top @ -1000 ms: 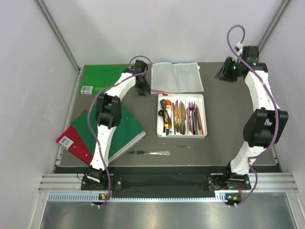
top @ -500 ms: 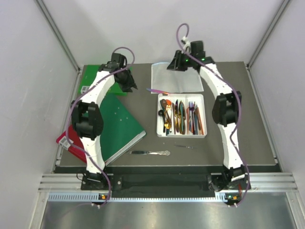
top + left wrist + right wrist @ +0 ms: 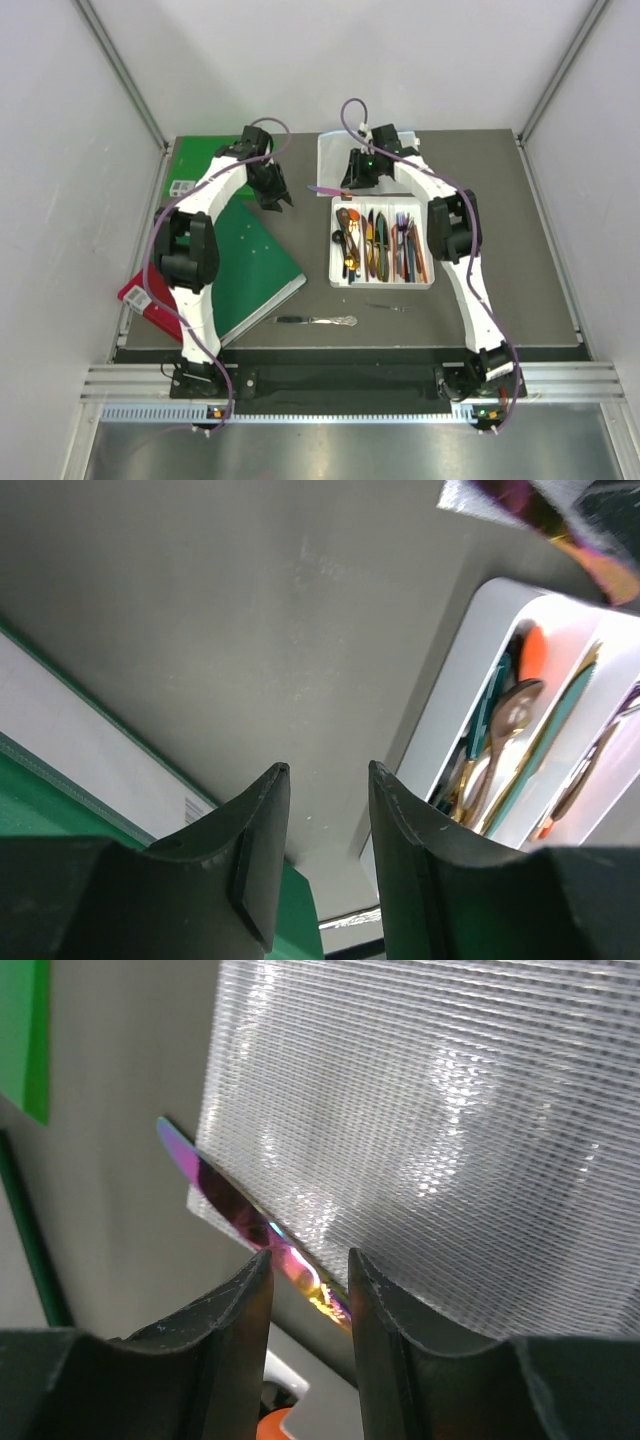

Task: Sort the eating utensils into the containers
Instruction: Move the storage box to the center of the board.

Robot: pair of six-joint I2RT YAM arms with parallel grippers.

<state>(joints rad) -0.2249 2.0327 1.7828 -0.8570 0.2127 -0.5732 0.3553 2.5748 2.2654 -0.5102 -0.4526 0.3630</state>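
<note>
The containers are one white tray [image 3: 334, 262] [image 3: 450, 700] split into narrow compartments, holding several gold, teal, orange and purple utensils. An iridescent knife [image 3: 323, 189] [image 3: 230, 1205] lies on the table at the near-left edge of a clear mesh bag [image 3: 335, 150] [image 3: 430, 1110], just behind the tray. My right gripper [image 3: 352, 178] [image 3: 308, 1260] hovers open over it, its fingertips either side of the blade. My left gripper [image 3: 280, 198] [image 3: 328, 770] is open and empty over bare table, left of the tray. A silver knife [image 3: 318, 320] and a thin dark utensil [image 3: 388, 307] lie in front of the tray.
A green book and a red one [image 3: 150, 295] are stacked at the left; another green book [image 3: 195, 160] lies at the back left. Grey walls close in the table on three sides.
The right arm swung from the far right corner leftward to the mesh bag and came down over the iridescent knife. The left gripper drew back left, then moved slightly nearer.
</note>
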